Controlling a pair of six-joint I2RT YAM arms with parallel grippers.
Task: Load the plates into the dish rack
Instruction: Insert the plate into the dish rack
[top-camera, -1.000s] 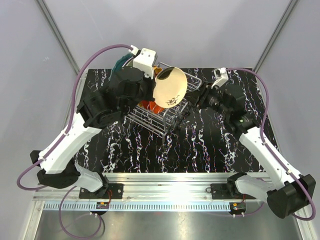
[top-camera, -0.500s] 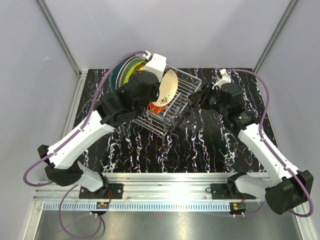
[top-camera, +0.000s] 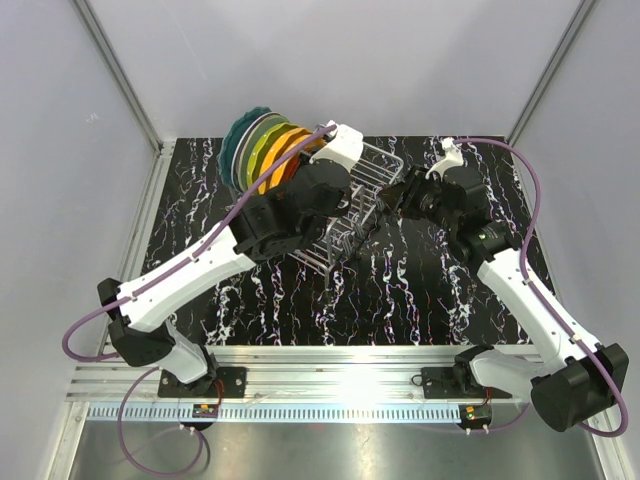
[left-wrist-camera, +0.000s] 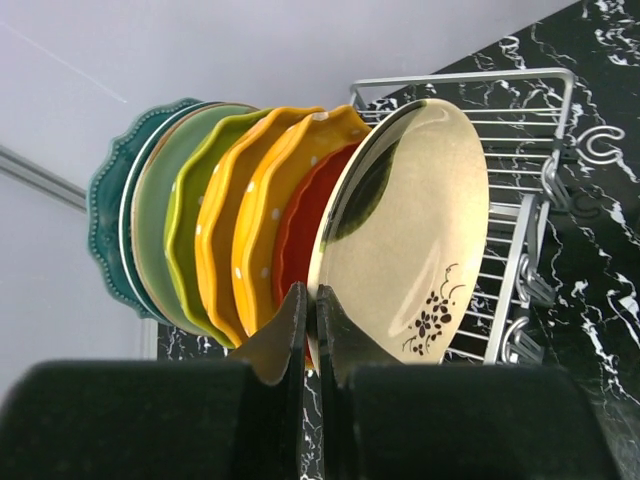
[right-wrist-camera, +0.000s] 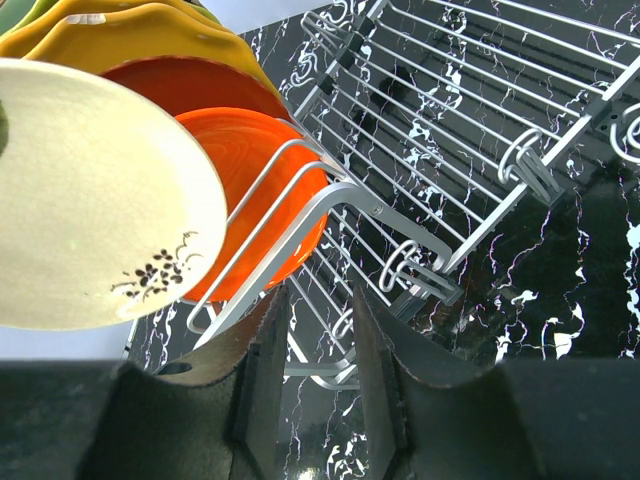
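Observation:
In the left wrist view my left gripper (left-wrist-camera: 312, 312) is shut on the lower rim of the cream plate (left-wrist-camera: 415, 230), which has a small black flower print. The plate stands on edge beside a red-orange plate (left-wrist-camera: 298, 235). Beyond it stand two dotted orange plates (left-wrist-camera: 235, 225), a yellow-green plate (left-wrist-camera: 183, 240), a mint green plate (left-wrist-camera: 150, 225) and a teal plate (left-wrist-camera: 103, 215). All are in the silver wire dish rack (left-wrist-camera: 525, 215). My right gripper (right-wrist-camera: 318, 335) is open at the rack's right end (top-camera: 378, 165), with rack wires (right-wrist-camera: 440, 150) showing between its fingers.
The rack stands at the back middle of the black marbled mat (top-camera: 420, 290). Its right half holds no plates. Grey walls enclose the table. My left arm (top-camera: 200, 270) crosses the mat's left part and covers the cream plate in the top view.
My left arm has swung the cream plate from face-up above the rack down onto its edge beside the red-orange plate. The row of plates is now uncovered. My right gripper has barely moved.

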